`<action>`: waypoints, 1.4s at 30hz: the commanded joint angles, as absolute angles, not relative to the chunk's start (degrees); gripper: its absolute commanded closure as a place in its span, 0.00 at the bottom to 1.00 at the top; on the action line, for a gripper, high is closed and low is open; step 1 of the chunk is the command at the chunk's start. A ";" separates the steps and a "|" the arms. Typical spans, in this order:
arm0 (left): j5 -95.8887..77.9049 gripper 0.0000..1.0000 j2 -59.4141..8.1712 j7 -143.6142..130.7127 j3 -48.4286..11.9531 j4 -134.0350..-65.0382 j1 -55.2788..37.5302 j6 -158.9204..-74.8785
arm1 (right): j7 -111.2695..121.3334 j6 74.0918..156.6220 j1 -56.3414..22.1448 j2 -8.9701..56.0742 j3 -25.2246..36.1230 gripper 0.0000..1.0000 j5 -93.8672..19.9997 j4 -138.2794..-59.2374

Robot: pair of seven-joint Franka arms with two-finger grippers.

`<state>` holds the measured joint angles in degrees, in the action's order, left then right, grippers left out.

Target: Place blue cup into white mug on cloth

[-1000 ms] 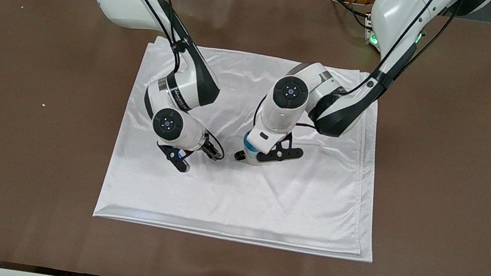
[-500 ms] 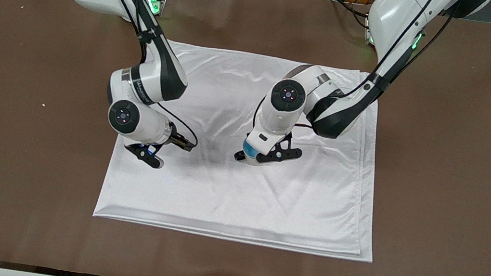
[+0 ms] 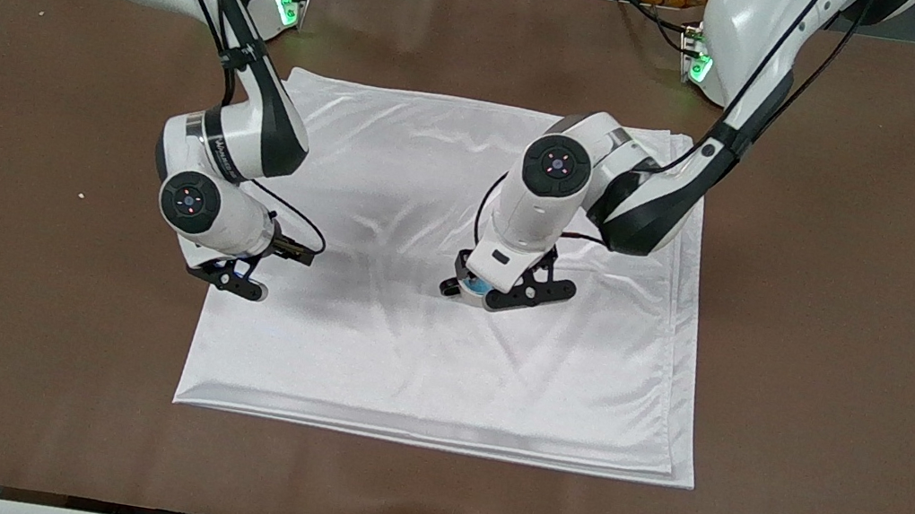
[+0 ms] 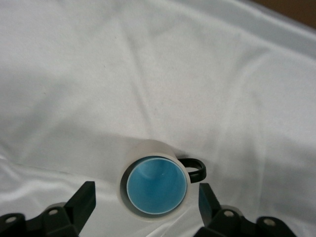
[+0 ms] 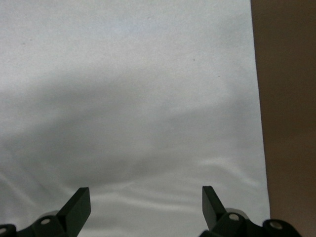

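The blue cup [image 4: 157, 185] sits inside the white mug [image 4: 149, 146], which stands upright on the cloth [image 4: 148, 74] with its black handle [image 4: 196, 169] to one side. My left gripper [image 4: 146, 191] is open above them, one finger on each side, touching neither. In the front view the left gripper [image 3: 490, 292] hangs over the middle of the cloth [image 3: 406, 358], and a bit of the blue cup [image 3: 475, 281] shows under it. My right gripper [image 3: 229, 279] is open and empty over the cloth's edge at the right arm's end; it also shows in the right wrist view [image 5: 145, 195].
The cloth lies on a brown table [image 3: 860, 353]. The right wrist view shows wrinkled cloth [image 5: 123, 74] and a strip of brown table [image 5: 286, 98] beside it. Both arms reach over the cloth from the table's edge at the robots' bases.
My right gripper has moved away from the mug toward the right arm's end of the cloth. My left gripper has shifted slightly toward the left arm's end above the mug.
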<state>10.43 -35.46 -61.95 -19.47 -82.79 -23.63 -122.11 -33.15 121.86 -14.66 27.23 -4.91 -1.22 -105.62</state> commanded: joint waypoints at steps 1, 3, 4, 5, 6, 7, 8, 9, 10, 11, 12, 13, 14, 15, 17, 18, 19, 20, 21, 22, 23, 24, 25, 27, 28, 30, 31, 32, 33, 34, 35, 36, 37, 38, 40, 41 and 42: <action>12.22 0.00 -28.49 -58.81 -19.34 -83.94 -21.01 -118.04 | -28.83 123.75 -12.57 20.66 -5.54 0.00 -0.18 -112.32; 12.22 0.00 -26.38 -55.21 -19.34 -83.94 -19.43 -116.81 | -28.13 123.75 -11.87 19.52 -5.62 0.00 -0.18 -113.46; 12.22 0.00 -25.41 -53.37 -19.34 -83.94 -18.47 -116.28 | -27.95 123.92 -11.78 18.99 -5.62 0.00 -0.18 -114.16; 12.22 0.00 -24.44 -51.52 -19.34 -83.94 -17.59 -115.67 | -27.51 124.10 -11.86 18.55 -5.54 0.00 -0.18 -114.78; 12.22 0.00 -23.56 -49.85 -19.42 -83.94 -16.80 -115.06 | -27.25 124.36 -11.87 18.02 -5.54 0.00 -0.18 -115.22; 12.22 0.00 -22.60 -47.92 -19.42 -83.94 -16.09 -114.44 | -26.64 124.45 -11.69 17.41 -5.54 0.00 -0.18 -115.49; 12.13 0.00 -21.80 -46.07 -19.42 -83.85 -15.56 -113.82 | -25.85 124.45 -11.52 16.88 -5.54 0.00 -0.18 -115.84; 12.22 0.00 -21.01 -44.14 -19.34 -83.85 -14.95 -113.12 | -24.97 124.45 -11.17 16.27 -5.54 0.00 -0.18 -116.27; 12.13 0.00 -20.14 -42.29 -19.34 -83.76 -14.25 -112.42 | -24.09 124.45 -10.73 15.65 -5.54 0.00 -0.18 -116.71; 12.13 0.00 -19.34 -40.36 -19.34 -83.76 -13.46 -111.80 | -23.47 124.45 -10.37 15.12 -5.62 0.00 -0.18 -117.15; 12.04 0.00 -18.64 -38.60 -19.42 -83.76 -12.49 -111.27 | -22.77 124.45 -9.94 14.51 -5.54 0.00 -0.18 -117.68; 11.78 0.00 -17.94 -36.84 -19.42 -83.76 -11.44 -110.57 | -22.15 124.37 -9.58 13.81 -5.54 0.00 -0.18 -118.29; 11.52 0.00 -17.15 -34.91 -19.51 -83.76 -10.38 -109.87 | -21.71 124.28 -9.41 13.10 -5.54 0.00 -0.18 -118.65; 11.17 0.00 -16.53 -33.50 -19.60 -83.76 -9.41 -109.17 | -21.54 123.93 -9.23 12.31 -5.62 0.00 -0.18 -119.00; 10.99 0.00 -15.04 -32.44 -19.86 -83.85 -7.65 -107.50 | -21.53 122.62 -9.23 10.47 -5.63 0.00 -0.18 -119.18; 11.07 0.00 -14.42 -32.17 -19.86 -83.85 -7.12 -106.71 | -21.62 121.13 -9.32 9.33 -5.63 0.00 -0.18 -119.09; 11.07 0.00 -13.72 -32.08 -19.78 -83.85 -6.60 -105.92 | -21.62 119.11 -9.32 7.92 -5.63 0.00 -0.18 -118.92; 11.07 0.00 -13.01 -32.08 -19.78 -83.85 -6.16 -105.13 | -21.62 117.26 -9.32 6.43 -5.63 0.00 -0.18 -118.66; 11.07 0.00 -12.49 -32.08 -19.69 -83.85 -5.80 -104.33 | -21.36 115.59 -9.23 5.02 -5.63 0.00 -0.18 -118.39; 11.07 0.00 -11.96 -31.99 -19.69 -83.85 -5.45 -103.37 | -21.10 114.01 -9.05 3.70 -5.63 0.00 -0.18 -117.87; 11.07 0.00 -11.17 -31.91 -19.69 -83.93 -5.01 -102.49 | -20.83 112.69 -8.97 2.56 -5.63 0.00 -0.18 -117.60; 11.07 0.00 -10.47 -31.73 -19.69 -83.94 -4.57 -101.61 | -20.22 111.54 -8.79 1.59 -5.63 0.00 -0.18 -117.34; 11.07 0.00 -10.02 -31.47 -19.69 -83.94 -4.31 -100.91 | -19.43 110.49 -8.70 0.63 -5.63 0.00 -0.18 -116.99; 11.07 0.00 -9.23 -30.50 -19.60 -84.02 -3.87 -100.02 | -17.67 108.38 -8.09 -0.78 -5.54 0.00 -0.18 -115.93; 11.07 0.00 -8.71 -29.63 -19.51 -84.02 -3.61 -99.50 | -16.80 107.15 -7.56 -1.23 -5.45 0.00 -0.26 -115.23; 11.07 0.00 -8.44 -27.70 -19.51 -83.94 -2.56 -98.70 | -15.39 104.78 -6.33 -1.67 -5.45 0.00 -0.44 -113.30; 10.99 0.00 -8.35 -26.55 -19.60 -83.94 -1.77 -98.44 | -14.68 103.46 -5.89 -1.67 -5.45 0.00 -0.53 -111.99; 10.99 0.00 -8.26 -25.76 -19.77 -83.94 -0.97 -98.26 | -14.33 102.23 -5.54 -1.58 -5.45 0.00 -0.70 -110.58; 10.90 0.00 -8.00 -24.97 -19.86 -83.94 -0.44 -98.09 | -14.33 101.09 -5.45 -1.50 -5.45 0.00 -0.70 -109.09; 10.64 0.00 -7.65 -24.35 -19.78 -84.02 0.00 -98.00 | -14.33 100.20 -5.28 -1.32 -5.45 0.00 -0.70 -107.68; 10.29 0.00 -7.56 -23.82 -19.69 -84.02 0.35 -98.00 | -14.24 99.41 -5.27 -1.23 -5.36 0.00 -0.70 -106.36; 9.85 0.00 -7.47 -23.38 -19.69 -84.02 0.79 -97.91 | -14.24 98.80 -5.27 -1.14 -5.36 0.00 -0.62 -105.22; 9.67 0.00 -7.30 -23.03 -19.69 -84.02 1.23 -97.65 | -14.15 98.35 -5.10 -1.06 -5.36 0.00 -0.44 -104.16; 9.32 0.00 -6.95 -22.85 -19.60 -84.02 1.67 -97.30 | -14.06 98.18 -4.66 -1.05 -5.36 0.00 -0.27 -103.37; 8.71 0.00 -6.77 -22.68 -19.60 -84.11 2.54 -97.12 | -13.71 98.17 -3.43 -0.97 -5.36 0.00 -0.26 -101.79; 8.35 0.00 -6.68 -22.68 -19.60 -84.20 2.90 -97.03 | -13.19 98.17 -2.99 -0.88 -5.36 0.00 -0.26 -100.91; 8.00 0.00 -6.51 -22.59 -19.60 -84.29 3.16 -97.03 | -12.40 98.17 -2.55 -0.79 -5.36 0.00 -0.26 -100.20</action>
